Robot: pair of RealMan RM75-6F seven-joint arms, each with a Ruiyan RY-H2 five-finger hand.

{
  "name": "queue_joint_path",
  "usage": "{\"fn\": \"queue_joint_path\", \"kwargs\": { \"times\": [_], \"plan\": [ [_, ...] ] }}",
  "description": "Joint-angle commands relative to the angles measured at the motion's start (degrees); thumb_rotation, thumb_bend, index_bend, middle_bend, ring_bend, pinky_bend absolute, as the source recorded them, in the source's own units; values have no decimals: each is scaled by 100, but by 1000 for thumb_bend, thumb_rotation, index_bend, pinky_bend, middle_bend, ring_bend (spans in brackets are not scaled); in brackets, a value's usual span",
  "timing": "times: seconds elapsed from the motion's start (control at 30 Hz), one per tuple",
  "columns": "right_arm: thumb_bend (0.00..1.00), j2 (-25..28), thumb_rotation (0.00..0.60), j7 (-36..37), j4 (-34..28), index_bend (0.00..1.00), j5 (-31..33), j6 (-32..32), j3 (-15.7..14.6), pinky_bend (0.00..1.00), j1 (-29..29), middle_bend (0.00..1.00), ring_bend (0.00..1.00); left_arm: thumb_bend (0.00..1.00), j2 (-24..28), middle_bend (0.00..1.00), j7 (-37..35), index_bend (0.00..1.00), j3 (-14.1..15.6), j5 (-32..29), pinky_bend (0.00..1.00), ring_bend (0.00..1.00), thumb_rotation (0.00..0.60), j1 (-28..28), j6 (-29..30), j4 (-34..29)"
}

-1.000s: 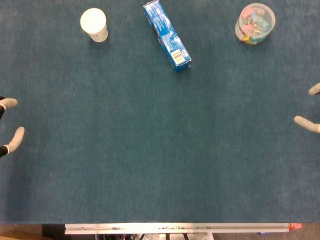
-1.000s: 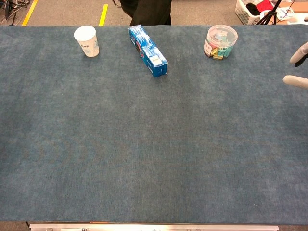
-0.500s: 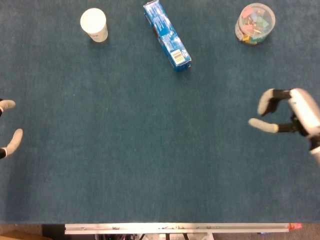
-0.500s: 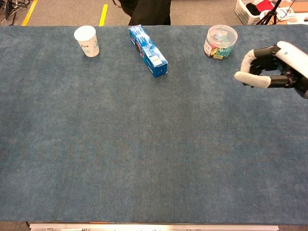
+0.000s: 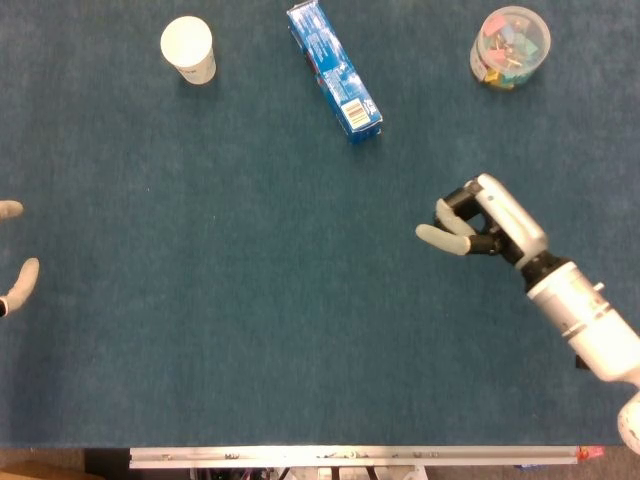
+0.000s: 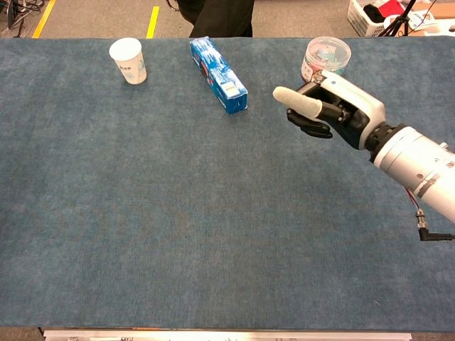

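My right hand (image 5: 482, 222) hangs over the right middle of the blue cloth, its fingers apart and nothing in them; in the chest view the same right hand (image 6: 333, 106) has its thumb stretched toward the left. The nearest things are a long blue box (image 5: 334, 70) lying up and to its left and a clear tub of coloured clips (image 5: 511, 46) beyond it. The tub (image 6: 328, 51) is partly covered by the hand in the chest view. Of my left hand (image 5: 22, 280) only two spread fingertips show at the left edge, holding nothing.
A white paper cup (image 5: 188, 48) stands upright at the far left, also seen as the cup (image 6: 128, 60) in the chest view. The blue box (image 6: 218, 74) lies slanted between cup and tub. A metal rail (image 5: 350, 456) marks the table's near edge.
My right arm has swept in from the right edge toward the middle of the table, the hand staying empty. The left fingertips have slid slightly further out of view.
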Motion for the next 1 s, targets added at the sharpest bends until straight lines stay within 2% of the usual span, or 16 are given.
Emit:
{"fn": "queue_joint_path", "kwargs": {
  "times": [0.03,0.1,0.23,0.3,0.37,0.47,0.53,1.0],
  "plan": [
    [0,-32,245,-164,-73,1000,177,-310,19,1000,174,1000,1000,297,5,333,0,316,-7,-8,272,316,494,-2,-6,-5],
    [0,-8,242,-125,-132,1000,244,-493,12,1000,251,1000,1000,297,10,333,-4,317,-7,-14,272,316,479,-5,-20,-12],
    [0,94,232,-177,-233,1000,279,-968,-91,1000,460,1000,1000,296,24,331,-37,321,-6,-5,272,316,368,-12,-37,-30],
    [0,128,194,-268,-252,1000,285,-1120,-115,1000,551,1000,1000,294,24,331,-58,322,-13,-5,272,316,343,-18,-42,-28],
    [0,134,110,-314,-298,1000,310,-1189,-127,1000,596,1000,1000,289,30,331,-69,322,-15,-6,272,316,324,-20,-48,-27],
    [0,118,31,-367,-306,1000,316,-1177,-133,1000,610,1000,1000,282,40,331,-69,323,-6,-10,272,316,302,-10,-49,-30],
    [0,51,4,-497,-262,1000,299,-1029,-138,1000,573,1000,1000,281,43,331,-69,323,-14,-20,272,316,298,-16,-58,-27],
    [0,-368,0,-710,-105,1000,-12,-361,-138,1000,430,1000,1000,281,20,331,-79,323,-19,33,272,316,295,-48,-84,17]
  ]
}}
